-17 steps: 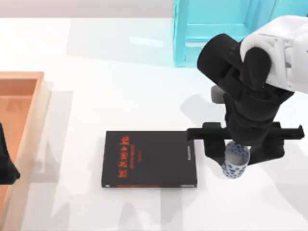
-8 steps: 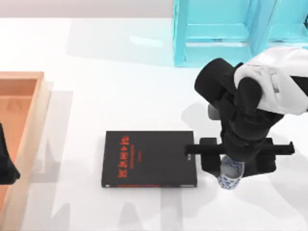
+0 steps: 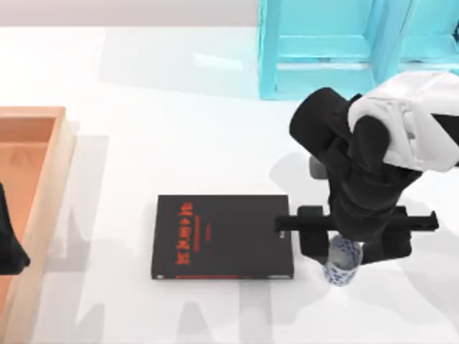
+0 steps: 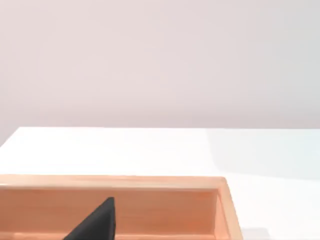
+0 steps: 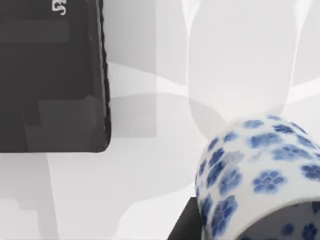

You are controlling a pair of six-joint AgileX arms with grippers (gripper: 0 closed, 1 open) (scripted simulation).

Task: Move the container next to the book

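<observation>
1. The right tool (image 3: 343, 252) is over the desk (image 3: 179, 129) on the right side, just right of the book (image 3: 222, 236). Its fingers are closed on the cup (image 3: 342, 261).
2. The cup is white with blue flower marks. In the top view it stands just beside the right edge of the book, near the book's lower right corner, with a small gap between them. Whether its base touches the desk, I cannot tell.
3. In the right wrist view the cup (image 5: 260, 175) is seen close, and a corner of the book (image 5: 50, 75) lies apart from it on the white desk.
4. The book is black, flat on the desk, with red characters on the cover and a thin red line along its lower edge in the top view.
5. A wooden box (image 3: 32, 186) is at the left side of the desk, and a turquoise shelf (image 3: 337, 43) is at the far side, behind the right arm.
6. The left tool (image 3: 8, 244) is over the wooden box at the left edge; I cannot tell whether it is open or closed. In the left wrist view a dark tip (image 4: 95, 222) is in front of the box wall (image 4: 150, 210).
</observation>
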